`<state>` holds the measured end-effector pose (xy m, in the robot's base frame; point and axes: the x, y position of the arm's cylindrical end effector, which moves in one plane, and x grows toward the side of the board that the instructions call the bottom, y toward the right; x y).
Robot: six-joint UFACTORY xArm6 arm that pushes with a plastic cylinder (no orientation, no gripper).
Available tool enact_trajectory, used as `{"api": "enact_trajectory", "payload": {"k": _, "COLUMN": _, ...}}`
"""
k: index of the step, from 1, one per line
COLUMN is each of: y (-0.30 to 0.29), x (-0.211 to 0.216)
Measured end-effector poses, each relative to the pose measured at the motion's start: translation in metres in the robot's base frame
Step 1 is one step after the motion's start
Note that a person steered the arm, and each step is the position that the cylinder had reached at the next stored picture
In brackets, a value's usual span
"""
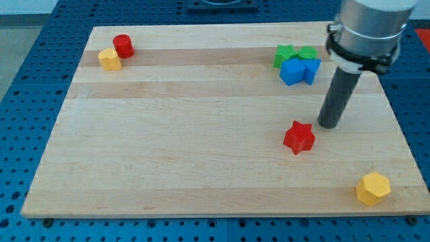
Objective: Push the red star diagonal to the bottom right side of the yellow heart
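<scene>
- My tip [328,125]: down at the board, just up and to the view's right of the red star [299,137], a sliver of wood between them. Bare rod, nothing to open or close.
- Red star: right of centre on the wooden board [201,134].
- Yellow heart [109,59]: far top left, touching a red cylinder [123,46]. Well apart from the star.
- Top right: two green blocks [285,54] [308,53] against two blue blocks [291,71] [311,69], shapes unclear.
- Yellow hexagonal block [373,187]: bottom right corner, alone.
</scene>
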<state>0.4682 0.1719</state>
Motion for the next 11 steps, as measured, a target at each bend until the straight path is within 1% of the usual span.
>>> {"api": "enact_trajectory", "payload": {"k": 1, "y": 0.012, "x": 0.011}}
{"api": "enact_trajectory", "payload": {"k": 2, "y": 0.028, "x": 0.037}}
{"api": "enact_trajectory", "payload": {"k": 3, "y": -0.093, "x": 0.037}}
{"api": "enact_trajectory", "payload": {"k": 4, "y": -0.168, "x": 0.038}}
{"api": "enact_trajectory", "payload": {"k": 5, "y": -0.118, "x": 0.067}}
{"api": "enact_trajectory", "payload": {"k": 6, "y": -0.18, "x": 0.077}}
{"api": "enact_trajectory", "payload": {"k": 7, "y": -0.281, "x": 0.042}}
{"api": "enact_trajectory", "payload": {"k": 8, "y": -0.351, "x": 0.002}}
{"api": "enact_trajectory", "payload": {"k": 9, "y": -0.358, "x": -0.04}}
{"api": "enact_trajectory", "payload": {"k": 10, "y": -0.39, "x": -0.01}}
{"api": "enact_trajectory", "payload": {"k": 11, "y": -0.354, "x": -0.008}}
